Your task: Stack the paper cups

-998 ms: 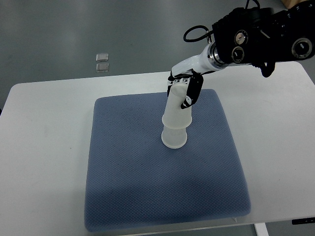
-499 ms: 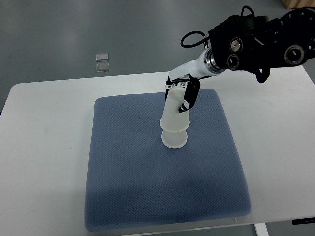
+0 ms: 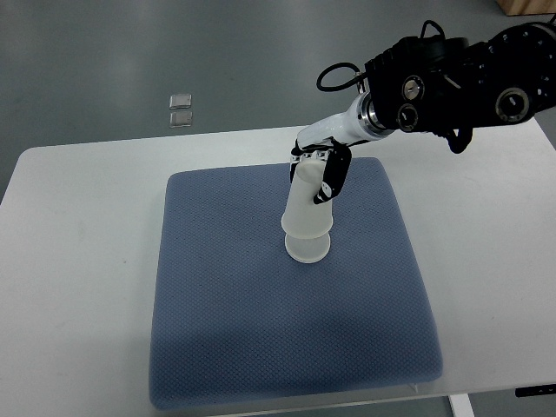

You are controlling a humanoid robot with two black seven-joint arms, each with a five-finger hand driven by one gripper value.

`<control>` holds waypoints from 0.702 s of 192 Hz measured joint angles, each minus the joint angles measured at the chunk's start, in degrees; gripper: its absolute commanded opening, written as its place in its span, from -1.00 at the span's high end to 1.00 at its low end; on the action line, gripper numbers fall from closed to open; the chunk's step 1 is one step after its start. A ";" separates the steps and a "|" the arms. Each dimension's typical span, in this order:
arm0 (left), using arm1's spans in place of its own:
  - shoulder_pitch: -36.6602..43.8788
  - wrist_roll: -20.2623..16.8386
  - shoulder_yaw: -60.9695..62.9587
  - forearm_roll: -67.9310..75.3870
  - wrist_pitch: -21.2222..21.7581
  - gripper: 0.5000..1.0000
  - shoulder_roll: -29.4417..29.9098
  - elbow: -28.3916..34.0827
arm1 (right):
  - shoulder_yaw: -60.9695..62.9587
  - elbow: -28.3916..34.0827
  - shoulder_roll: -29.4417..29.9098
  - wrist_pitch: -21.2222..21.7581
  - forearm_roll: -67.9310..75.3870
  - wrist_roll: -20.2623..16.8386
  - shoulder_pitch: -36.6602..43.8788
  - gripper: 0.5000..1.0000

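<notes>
A white paper cup [image 3: 307, 247] stands upside down near the middle of the blue mat [image 3: 226, 321]. My right hand [image 3: 320, 171] comes in from the upper right and is shut on a second upside-down paper cup [image 3: 310, 205], holding it by its upper end. This held cup sits over the standing one, covering most of it and tilted slightly. The left arm is out of view.
The mat lies on a white table [image 3: 78, 261]. Two small clear squares [image 3: 181, 109] lie on the grey floor beyond the table's far edge. The black forearm [image 3: 452, 82] hangs over the table's far right corner.
My right hand has shifted slightly left and pushed the held cup lower over the standing cup, which shows less than before.
</notes>
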 measured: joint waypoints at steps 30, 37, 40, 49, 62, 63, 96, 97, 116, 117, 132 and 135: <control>0.00 0.00 0.01 0.00 0.00 -1.00 0.00 0.00 | 0.09 0.00 0.00 0.00 0.00 0.00 -0.04 -0.05; 0.00 0.00 0.02 0.00 0.00 -1.00 0.00 0.00 | 0.09 0.00 0.00 0.00 0.00 0.00 -0.04 -0.07; 0.00 0.00 0.03 0.00 0.00 -1.00 0.00 0.00 | 0.10 0.00 0.00 0.00 0.00 0.00 -0.04 -0.09; 0.00 0.00 0.04 0.00 0.00 -1.00 0.00 0.00 | 0.10 0.00 0.00 -0.01 0.00 0.00 -0.04 -0.11; 0.00 0.00 0.04 0.00 0.00 -1.00 0.00 0.00 | 0.14 0.00 0.00 -0.01 0.00 0.00 -0.05 -0.12; 0.00 0.00 0.04 0.00 0.00 -1.00 0.00 0.00 | 0.14 0.00 0.00 -0.01 0.00 0.00 -0.05 -0.12; 0.00 0.00 0.04 0.00 0.00 -1.00 0.00 0.00 | 0.26 0.00 0.08 0.00 0.00 0.00 -0.05 -0.14; 0.00 0.00 0.04 0.00 0.00 -1.00 0.00 0.00 | 0.27 0.00 0.08 -0.01 0.00 0.00 -0.05 -0.14; 0.00 0.00 0.04 0.00 0.00 -1.00 0.00 0.00 | 0.34 0.00 0.09 -0.01 0.00 0.00 -0.05 -0.14; 0.00 0.00 0.04 0.00 0.00 -1.00 0.00 0.00 | 0.34 0.00 0.09 -0.01 0.00 0.00 -0.05 -0.14; 0.00 0.00 0.04 0.00 0.00 -1.00 0.00 0.00 | 0.36 0.00 0.09 -0.01 0.00 0.00 -0.05 -0.15; 0.00 0.00 0.05 0.00 0.00 -1.00 0.00 0.00 | 0.36 0.00 0.09 -0.01 0.00 0.00 -0.05 -0.14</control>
